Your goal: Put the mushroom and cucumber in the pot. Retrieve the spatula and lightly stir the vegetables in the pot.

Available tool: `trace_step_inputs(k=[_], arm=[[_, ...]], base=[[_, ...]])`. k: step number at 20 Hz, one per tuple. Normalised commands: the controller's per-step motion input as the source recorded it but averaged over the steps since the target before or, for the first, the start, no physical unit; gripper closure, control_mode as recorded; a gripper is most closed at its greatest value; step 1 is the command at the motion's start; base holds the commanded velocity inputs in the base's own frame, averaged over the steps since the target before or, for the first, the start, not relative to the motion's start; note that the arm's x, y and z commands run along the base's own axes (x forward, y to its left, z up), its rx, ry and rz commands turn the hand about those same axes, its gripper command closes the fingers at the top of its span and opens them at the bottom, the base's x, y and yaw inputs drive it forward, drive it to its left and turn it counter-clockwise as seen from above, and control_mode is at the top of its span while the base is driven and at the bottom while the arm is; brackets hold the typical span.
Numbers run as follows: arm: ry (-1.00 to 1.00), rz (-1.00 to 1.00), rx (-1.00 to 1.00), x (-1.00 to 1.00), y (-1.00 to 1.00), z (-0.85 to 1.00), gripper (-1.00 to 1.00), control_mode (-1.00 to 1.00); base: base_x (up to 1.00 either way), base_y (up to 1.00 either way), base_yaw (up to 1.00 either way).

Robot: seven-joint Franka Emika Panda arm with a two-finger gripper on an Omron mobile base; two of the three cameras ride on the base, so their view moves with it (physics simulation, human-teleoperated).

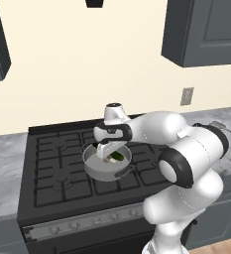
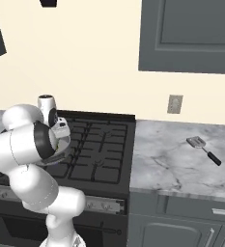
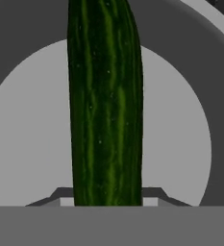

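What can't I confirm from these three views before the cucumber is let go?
- Gripper fingertips: in the hand view the cucumber covers them; in the left base view the gripper is too small to judge.
- Mushroom: a tiny pale speck in the pot, its position unclear.
- Pot, right base view: mostly behind the arm.
- Spatula: in the left base view, cut off by the right edge.

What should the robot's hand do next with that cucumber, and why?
Probably open the gripper and let go. The cucumber already hangs inside the pot, between the fingers, just over the flat bottom. The spatula lies far off on the counter, waiting.
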Motion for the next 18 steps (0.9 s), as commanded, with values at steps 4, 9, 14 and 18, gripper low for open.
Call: trace_step_inputs(k=[4, 9, 14, 18], arm=[[0.0, 0.0, 0.0, 0.0, 0.0, 0.0, 1.0, -1.0], [0.0, 0.0, 0.0, 0.0, 0.0, 0.0, -1.0, -1.0], [0.0, 0.0, 0.0, 0.0, 0.0, 0.0, -1.0, -1.0], [0.0, 0.0, 0.0, -0.16, 0.0, 0.04, -1.0, -1.0]], base=[[0.0, 0.0, 0.0], [0.0, 0.0, 0.0], [0.0, 0.0, 0.0], [0.0, 0.0, 0.0]])
